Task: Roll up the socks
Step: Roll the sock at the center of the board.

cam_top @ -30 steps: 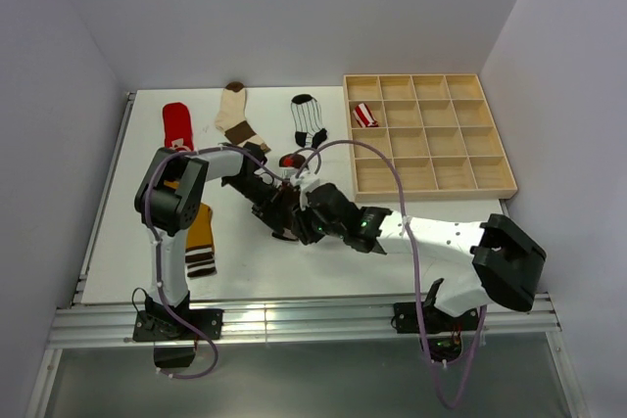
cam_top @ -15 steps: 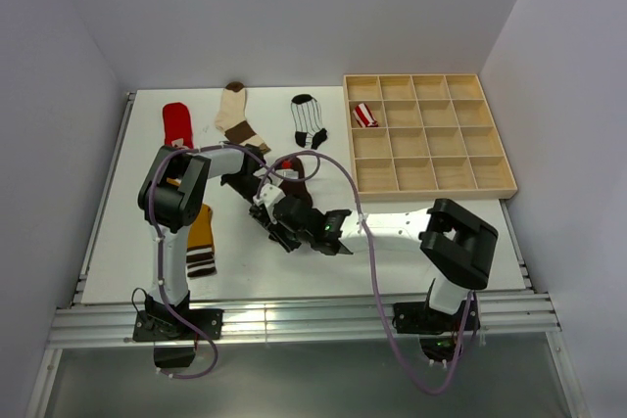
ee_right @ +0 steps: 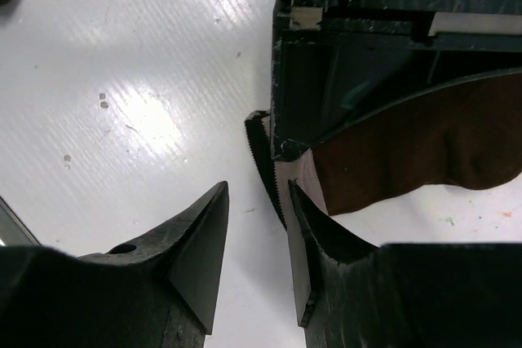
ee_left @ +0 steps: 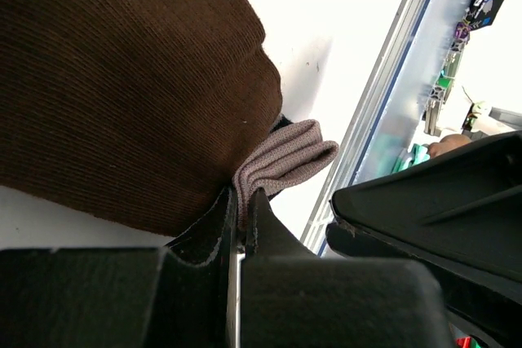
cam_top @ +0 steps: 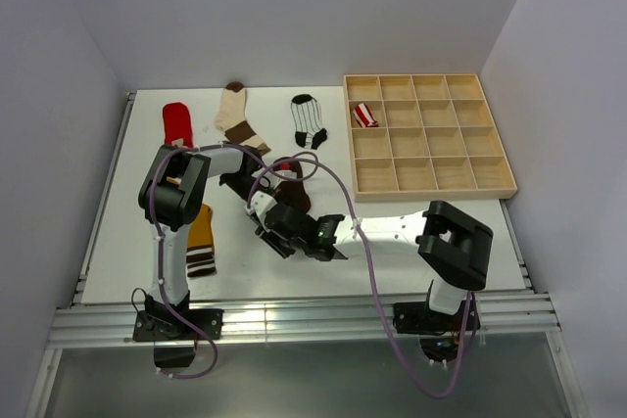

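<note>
The dark brown knitted sock [ee_left: 122, 79] lies on the white table [ee_right: 122, 79], its near end nipped between the pressed-together jaws of the left gripper [ee_left: 242, 201], its length running away from that pinch toward the far right. The right gripper [ee_right: 257, 197] stands half spread over bare table just beside the pinch, with the sock outside its gap, past one finger. Only the right wrist view shows that empty gap; from above both wrists crowd over it

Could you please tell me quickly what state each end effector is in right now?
Left end effector: closed, pinching the edge of the dark brown sock.
Right end effector: open, holding nothing.
</note>
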